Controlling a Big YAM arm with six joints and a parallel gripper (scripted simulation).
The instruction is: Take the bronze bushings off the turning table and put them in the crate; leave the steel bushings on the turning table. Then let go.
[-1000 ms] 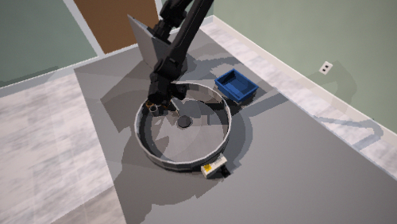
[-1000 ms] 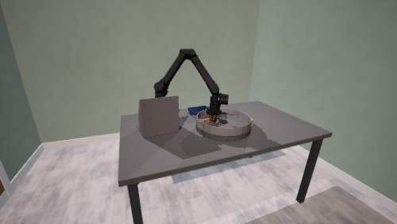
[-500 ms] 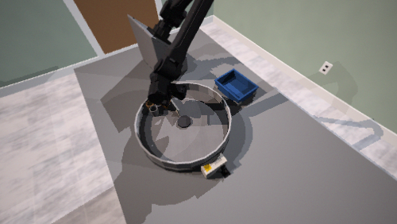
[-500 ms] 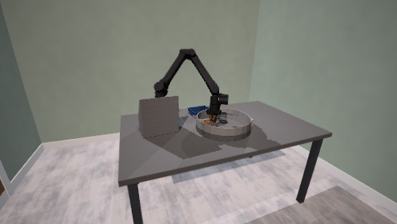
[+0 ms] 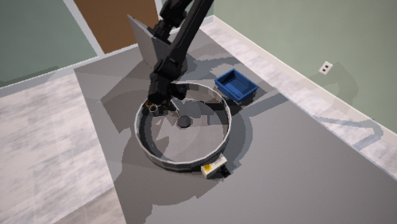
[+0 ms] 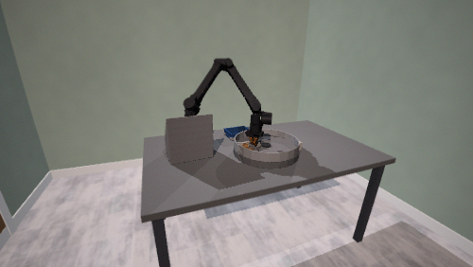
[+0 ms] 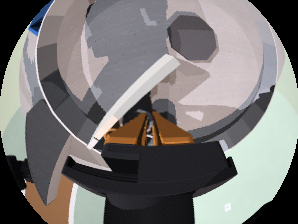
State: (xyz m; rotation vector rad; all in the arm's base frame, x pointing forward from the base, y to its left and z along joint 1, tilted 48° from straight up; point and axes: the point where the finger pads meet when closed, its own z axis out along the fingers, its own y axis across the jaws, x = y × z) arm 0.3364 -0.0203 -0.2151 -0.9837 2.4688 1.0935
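From the top, the gripper (image 5: 163, 104) (image 6: 254, 142) (image 7: 149, 131) reaches inside the rim of the turning table (image 5: 229, 131) (image 6: 284, 155) (image 7: 270, 65), by a grey ring (image 5: 154, 110) on the side nearer the desk's left edge; the crate (image 5: 237, 86) (image 6: 236, 131) waits outside it. In the exterior view, a bronze bushing (image 6: 246, 146) seems to lie beside the fingers. At the wrist, they stand nearly together, perhaps to pinch a wall; I cannot tell on what.

No clear change from the earlier top and exterior views.
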